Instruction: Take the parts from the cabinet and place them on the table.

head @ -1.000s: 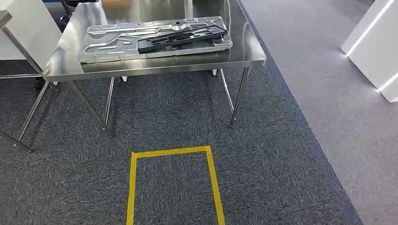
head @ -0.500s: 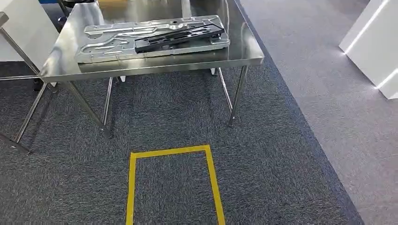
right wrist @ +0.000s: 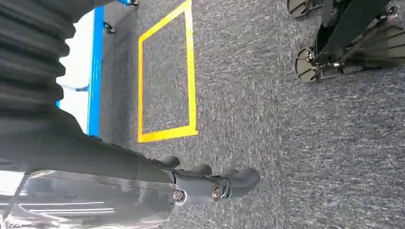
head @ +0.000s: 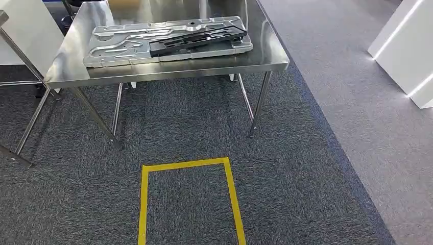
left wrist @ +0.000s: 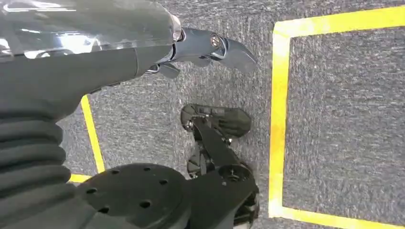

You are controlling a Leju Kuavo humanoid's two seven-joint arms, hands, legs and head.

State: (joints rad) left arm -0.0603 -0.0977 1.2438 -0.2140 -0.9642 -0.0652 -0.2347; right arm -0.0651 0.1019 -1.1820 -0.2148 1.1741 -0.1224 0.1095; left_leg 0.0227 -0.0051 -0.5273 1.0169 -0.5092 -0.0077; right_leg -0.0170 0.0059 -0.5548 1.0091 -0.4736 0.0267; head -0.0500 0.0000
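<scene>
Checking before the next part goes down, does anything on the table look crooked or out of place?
Slightly. The black part lies askew on top of the silver panel, angled across it rather than squared up. The panel itself sits flat on the table, near the front edge. No damage visible.

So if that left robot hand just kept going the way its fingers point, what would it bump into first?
Most likely the carpet. The left robot hand hangs over the grey floor with fingers stretched out and nothing held; nothing lies between fingertips and carpet, near a yellow tape line. Depth is hard to judge.
</scene>
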